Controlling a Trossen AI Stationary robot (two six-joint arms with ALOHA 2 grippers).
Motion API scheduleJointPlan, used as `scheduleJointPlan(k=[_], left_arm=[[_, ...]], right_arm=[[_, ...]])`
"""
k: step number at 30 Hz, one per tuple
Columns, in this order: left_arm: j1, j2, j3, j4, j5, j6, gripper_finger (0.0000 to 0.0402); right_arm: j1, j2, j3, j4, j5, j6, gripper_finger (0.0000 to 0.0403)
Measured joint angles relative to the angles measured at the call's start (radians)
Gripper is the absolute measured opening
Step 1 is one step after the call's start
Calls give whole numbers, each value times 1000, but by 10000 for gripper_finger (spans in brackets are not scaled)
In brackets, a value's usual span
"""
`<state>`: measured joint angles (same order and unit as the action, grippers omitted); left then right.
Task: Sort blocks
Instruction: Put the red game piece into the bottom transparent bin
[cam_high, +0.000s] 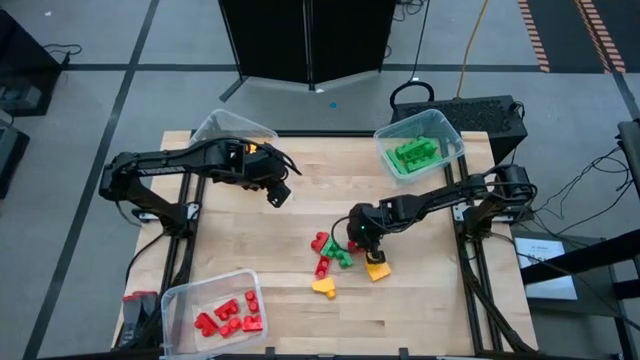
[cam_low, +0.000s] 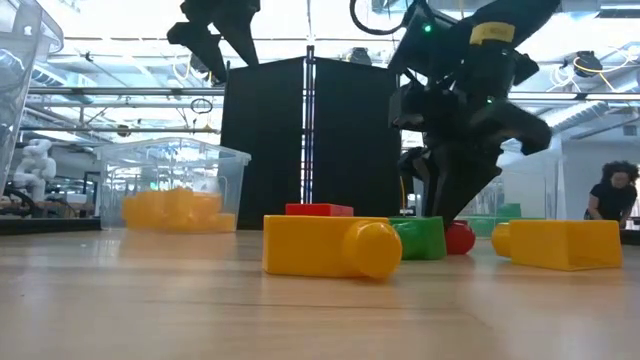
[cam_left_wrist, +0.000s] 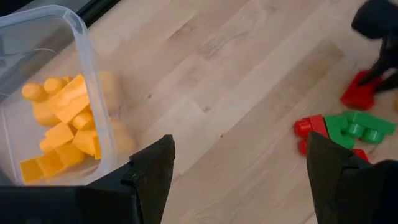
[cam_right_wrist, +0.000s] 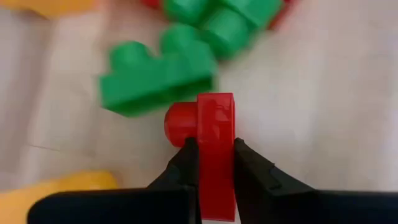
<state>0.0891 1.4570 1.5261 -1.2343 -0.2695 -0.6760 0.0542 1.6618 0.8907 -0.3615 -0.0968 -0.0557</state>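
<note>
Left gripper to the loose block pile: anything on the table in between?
High view: only bare table between the open left gripper and the pile, where the right gripper grips a red block.

Showing no readable text, label, brand, number or sign anywhere: none on the blocks (cam_high: 333, 252), none on the clear bins (cam_high: 447, 133), none on the table (cam_high: 300, 215) or arms.

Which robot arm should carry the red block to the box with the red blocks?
The left arm: that box is on its side. The right tool is shut on the small red plastic brick at the pile. The left tool hangs open by the clear yellow-brick bin.
</note>
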Motion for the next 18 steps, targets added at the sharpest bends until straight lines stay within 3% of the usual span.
scheduleJointPlan(k=[8, 18], left_arm=[[0, 0, 0, 107, 6, -1, 251], [-1, -17, 0, 503, 34, 56, 251]], right_arm=[[-55, -113, 172, -192, 136, -106, 42], [-137, -284, 434, -199, 243, -193, 42]])
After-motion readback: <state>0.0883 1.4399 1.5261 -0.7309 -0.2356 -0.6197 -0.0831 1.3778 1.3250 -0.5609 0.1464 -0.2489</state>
